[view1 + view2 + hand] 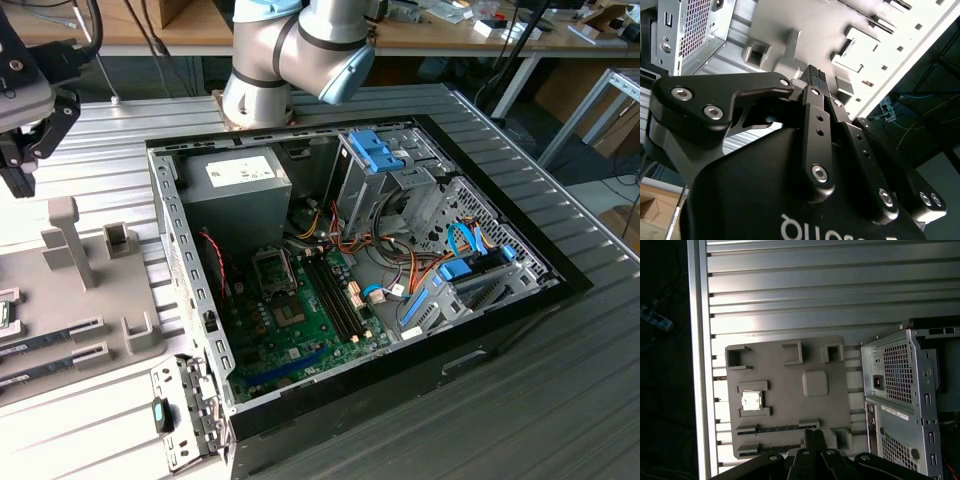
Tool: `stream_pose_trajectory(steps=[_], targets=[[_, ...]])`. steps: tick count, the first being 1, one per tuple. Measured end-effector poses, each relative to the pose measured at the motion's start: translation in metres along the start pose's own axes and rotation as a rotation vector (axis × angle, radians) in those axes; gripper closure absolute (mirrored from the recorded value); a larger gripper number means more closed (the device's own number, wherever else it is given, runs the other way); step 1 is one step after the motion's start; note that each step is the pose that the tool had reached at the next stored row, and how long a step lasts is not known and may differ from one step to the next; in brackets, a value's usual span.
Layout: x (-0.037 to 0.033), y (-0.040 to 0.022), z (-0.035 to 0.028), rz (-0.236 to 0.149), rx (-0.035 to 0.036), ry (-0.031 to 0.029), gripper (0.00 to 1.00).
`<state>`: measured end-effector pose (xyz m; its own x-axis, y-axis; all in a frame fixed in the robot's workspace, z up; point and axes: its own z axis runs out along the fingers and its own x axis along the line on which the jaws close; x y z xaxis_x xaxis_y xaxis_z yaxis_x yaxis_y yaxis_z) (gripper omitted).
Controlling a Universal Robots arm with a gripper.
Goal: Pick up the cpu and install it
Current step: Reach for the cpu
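At the exterior view's left, the gripper point(22, 170) hangs above a grey fixture plate point(70, 300). In the second wrist view its fingertips point(813, 76) are pressed together with nothing between them. In the first wrist view the cpu point(751, 400), a small flat square with a shiny silver-grey top, lies in a walled pocket of that plate, well apart from the fingertips. To the exterior view's right stands the open computer case point(560, 285).

An open desktop computer case point(172, 230) lies on a ribbed metal table point(790, 290), showing its green motherboard point(300, 335), grey power supply point(235, 195) and blue-latched drive bays point(375, 150). Just beside it lies a grey fixture plate point(787, 410) with two memory sticks point(55, 332) in slots.
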<state>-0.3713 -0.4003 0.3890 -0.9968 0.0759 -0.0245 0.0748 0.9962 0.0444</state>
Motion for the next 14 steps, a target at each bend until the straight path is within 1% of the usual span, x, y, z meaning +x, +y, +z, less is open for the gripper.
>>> stream_pose_trajectory(steps=[14], targets=[[0.0072, -0.0006, 0.0, 0.0, 0.0, 0.0, 0.89]])
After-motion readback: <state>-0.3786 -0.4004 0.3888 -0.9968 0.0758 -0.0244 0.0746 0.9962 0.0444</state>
